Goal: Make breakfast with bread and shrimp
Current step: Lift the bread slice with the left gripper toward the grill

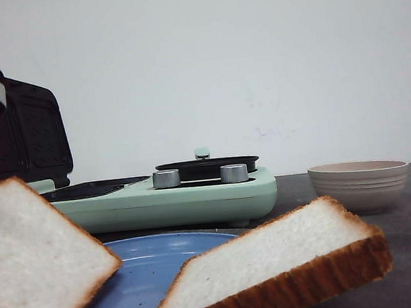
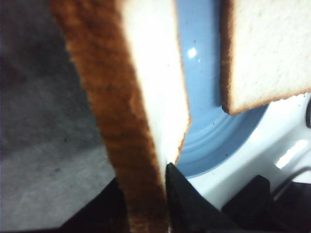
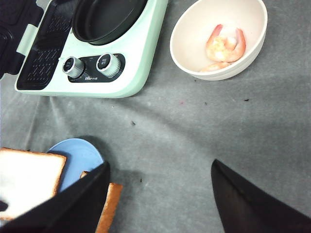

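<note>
Lifting stage judged in hand: one bread slice (image 2: pixel 141 126) is clamped edgewise in the left gripper (image 2: pixel 146 204) above the blue plate (image 2: pixel 204 97), right gripper (image 3: pixel 160 194) spread empty, shrimp (image 3: pixel 224 44) in the bowl (image 3: pixel 194 29); transfer to the sandwich maker (image 1: pixel 166 198) is called for next.

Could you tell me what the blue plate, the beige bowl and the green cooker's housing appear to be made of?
The blue plate looks like glazed ceramic or glossy melamine: it carries a sharp light reflection. The beige bowl seems matte ceramic or wheat-fibre plastic, with moulded rings and no gloss. The cooker housing appears to be smooth mint-green plastic with a soft sheen; its two knobs look like brushed metal.
</note>
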You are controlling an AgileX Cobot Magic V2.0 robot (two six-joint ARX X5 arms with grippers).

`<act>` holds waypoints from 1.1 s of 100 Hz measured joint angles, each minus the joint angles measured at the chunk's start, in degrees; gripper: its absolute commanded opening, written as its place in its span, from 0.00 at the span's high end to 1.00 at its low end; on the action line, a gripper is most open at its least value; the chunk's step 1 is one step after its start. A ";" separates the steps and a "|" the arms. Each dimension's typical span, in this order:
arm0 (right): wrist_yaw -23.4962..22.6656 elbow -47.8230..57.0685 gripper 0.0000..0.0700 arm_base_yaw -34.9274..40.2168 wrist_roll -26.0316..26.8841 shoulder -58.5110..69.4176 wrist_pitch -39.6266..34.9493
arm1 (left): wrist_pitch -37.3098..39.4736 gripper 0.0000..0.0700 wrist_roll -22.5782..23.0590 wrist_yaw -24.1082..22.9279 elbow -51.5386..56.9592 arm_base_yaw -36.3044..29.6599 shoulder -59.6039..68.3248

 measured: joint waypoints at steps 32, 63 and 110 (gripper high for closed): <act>0.00 0.00 0.42 0.00 0.00 0.00 0.00 | 5.38 1.00 -2.12 -5.31 0.00 0.00 -8.15; 0.00 0.00 0.42 0.00 0.00 0.00 -0.02 | 15.08 1.00 -5.22 -10.73 0.00 0.00 -15.80; 0.00 0.00 0.42 0.00 0.00 0.00 -0.02 | 28.61 1.00 -4.42 -19.71 0.00 0.00 -18.51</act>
